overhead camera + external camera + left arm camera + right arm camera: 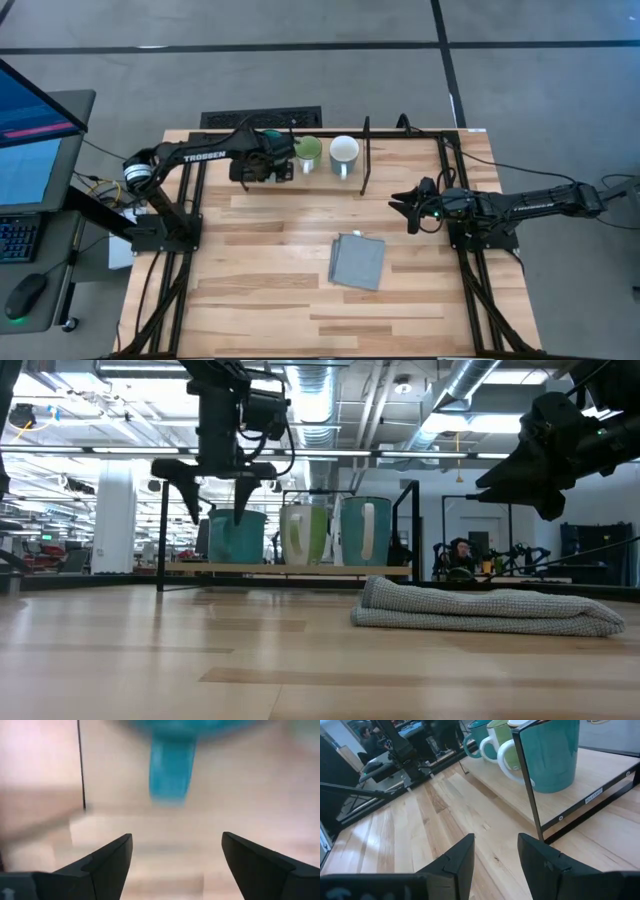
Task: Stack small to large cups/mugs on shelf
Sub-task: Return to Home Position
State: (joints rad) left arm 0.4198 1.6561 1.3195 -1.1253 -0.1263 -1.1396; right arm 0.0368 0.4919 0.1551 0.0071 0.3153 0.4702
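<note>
Mugs: the blue mug (238,532), green mug (303,532) and white mug (366,532) stand upright in one row on the shelf (300,570), handles toward 6 o'clock; from above, blue is at the 9 o'clock end, white at the 3 o'clock end, green between them
Rack: the shelf sits at 12 o'clock on the table (260,300)
Left arm: the left gripper (218,510) hangs over the blue mug's 6 o'clock side, fingers spread wide, gripping nothing
Right arm: the right gripper (404,211) is raised at the table's 3 o'clock side, apart from the shelf, fingers parted, empty
Table top: a folded grey cloth (357,261) lies flat at 6 o'clock from the white mug
</note>
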